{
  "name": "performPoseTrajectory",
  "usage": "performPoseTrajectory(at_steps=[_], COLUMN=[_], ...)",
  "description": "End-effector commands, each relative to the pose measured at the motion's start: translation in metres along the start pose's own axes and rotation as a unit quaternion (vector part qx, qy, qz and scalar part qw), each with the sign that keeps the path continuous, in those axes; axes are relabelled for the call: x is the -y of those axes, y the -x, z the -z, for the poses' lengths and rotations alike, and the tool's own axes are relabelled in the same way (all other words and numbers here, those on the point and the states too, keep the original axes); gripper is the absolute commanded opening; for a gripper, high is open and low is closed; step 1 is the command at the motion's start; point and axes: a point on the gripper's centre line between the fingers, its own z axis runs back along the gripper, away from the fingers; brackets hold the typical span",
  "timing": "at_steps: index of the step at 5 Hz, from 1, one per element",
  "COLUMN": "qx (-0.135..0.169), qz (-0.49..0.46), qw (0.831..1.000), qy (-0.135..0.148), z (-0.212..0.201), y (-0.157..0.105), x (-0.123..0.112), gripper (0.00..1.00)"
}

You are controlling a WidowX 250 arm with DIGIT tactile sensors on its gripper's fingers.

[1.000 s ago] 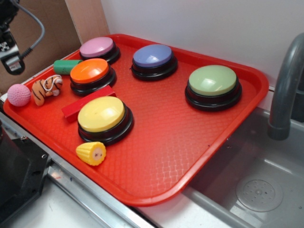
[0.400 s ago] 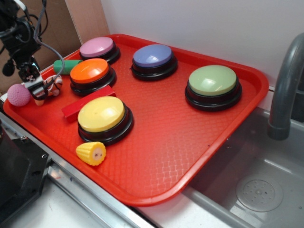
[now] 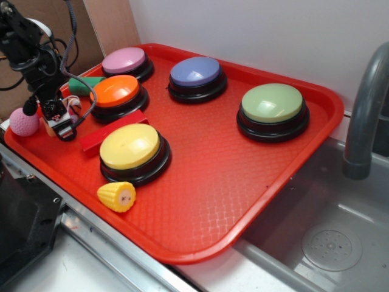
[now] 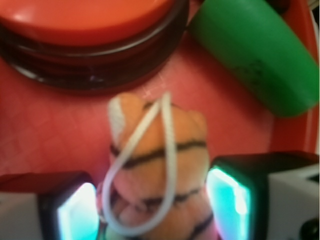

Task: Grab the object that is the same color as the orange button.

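The small orange toy tiger [image 4: 160, 165], black-striped with a white cord loop, lies on the red tray [image 3: 200, 258] just left of the orange button [image 3: 115, 91]. In the exterior view the arm hides most of the tiger [image 3: 72, 104]. My gripper [image 3: 61, 126] is down at the tray's left end, open, its two fingers straddling the tiger. In the wrist view the gripper [image 4: 155, 210] shows the tiger's body between the lit pads, close on both sides. The orange button [image 4: 85, 20] fills the top left of that view.
A green cylinder [image 3: 85, 84] lies behind the tiger and a pink ball [image 3: 23, 121] to its left. A red block [image 3: 112, 131], yellow button [image 3: 129, 146] and corn toy [image 3: 117, 196] sit nearer the front. Pink, blue and green buttons stand further back. Sink and faucet [image 3: 364, 109] are at the right.
The gripper came down from the upper left onto the tiger and now straddles it at tray level. The tiger and the other things have not visibly moved.
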Motion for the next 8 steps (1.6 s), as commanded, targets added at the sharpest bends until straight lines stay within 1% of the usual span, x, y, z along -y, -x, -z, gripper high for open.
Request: performPoseTrajectory(at_steps=[1,2,3,4,5,6,7,8], qx=[-0.029,-0.057,-0.050,-0.045,-0.042,-0.053,-0.062,-0.060], qz=[-0.030,-0.069,-0.076,-0.083,-0.082,-0.081,-0.060,-0.084], qw=[0.999,0.995,0.993,0.992,0.991,0.992,0.993,0.991], qy=[0.024,0.049,0.077,0.086,0.096,0.078,0.075,0.083], z=[-0.001,-0.019,-0.062,-0.095,-0.112,-0.133,-0.131,-0.126], y=[0.001,-0.002,-0.016,-0.029,-0.040,-0.058,-0.068,-0.063], x=[-0.003,0.002,0.012,0.027,0.046,0.079,0.091,0.091], gripper=[0.00,0.00,0.00,0.00,0.00,0.00,0.00,0.00])
